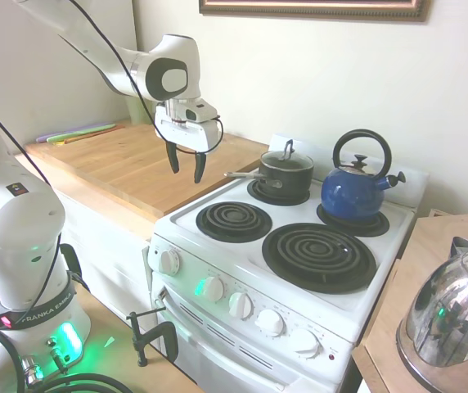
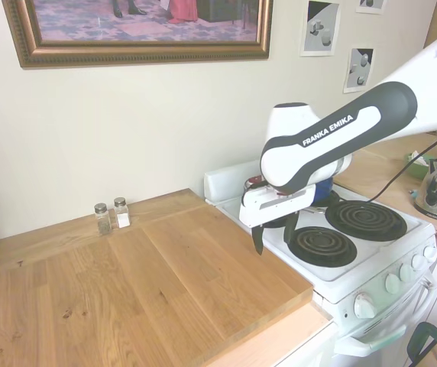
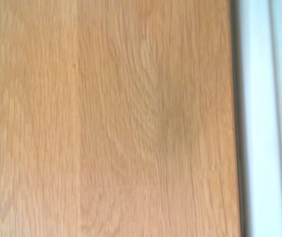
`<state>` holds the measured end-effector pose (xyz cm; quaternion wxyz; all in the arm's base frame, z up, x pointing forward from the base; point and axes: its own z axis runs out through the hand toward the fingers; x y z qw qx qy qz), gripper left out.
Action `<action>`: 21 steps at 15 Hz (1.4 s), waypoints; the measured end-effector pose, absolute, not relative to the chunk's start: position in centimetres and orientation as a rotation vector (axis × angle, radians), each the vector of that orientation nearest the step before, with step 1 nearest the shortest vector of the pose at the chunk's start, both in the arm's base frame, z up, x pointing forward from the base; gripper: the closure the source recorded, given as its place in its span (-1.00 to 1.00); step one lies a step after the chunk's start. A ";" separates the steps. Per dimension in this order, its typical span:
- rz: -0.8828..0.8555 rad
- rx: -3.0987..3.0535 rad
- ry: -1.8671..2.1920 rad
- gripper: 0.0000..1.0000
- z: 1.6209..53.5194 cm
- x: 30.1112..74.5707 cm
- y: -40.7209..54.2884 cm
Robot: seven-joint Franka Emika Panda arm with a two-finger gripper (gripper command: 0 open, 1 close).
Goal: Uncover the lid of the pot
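Your gripper (image 1: pixel 186 165) hangs wide and empty over the desk (image 1: pixel 128 164) edge, the lid (image 1: pixel 286 158) on the pot (image 1: pixel 285 174) well beyond it beside the blue kettle (image 1: pixel 355 188): a skewed approach may miss the thin loop handle or nudge the pot's long handle.

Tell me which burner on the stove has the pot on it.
The back-left burner, the rear one nearest the wooden counter. The pot sits there with its lid on. The back-right burner carries the blue kettle; both front burners are bare.
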<state>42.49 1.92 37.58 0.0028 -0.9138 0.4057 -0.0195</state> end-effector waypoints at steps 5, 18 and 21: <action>-0.115 -2.810 1.288 -1.00 39.0 42.5 2.0; -0.228 -2.696 1.332 -1.00 50.8 54.3 -15.6; -0.210 -2.788 1.212 1.00 48.7 59.1 -16.9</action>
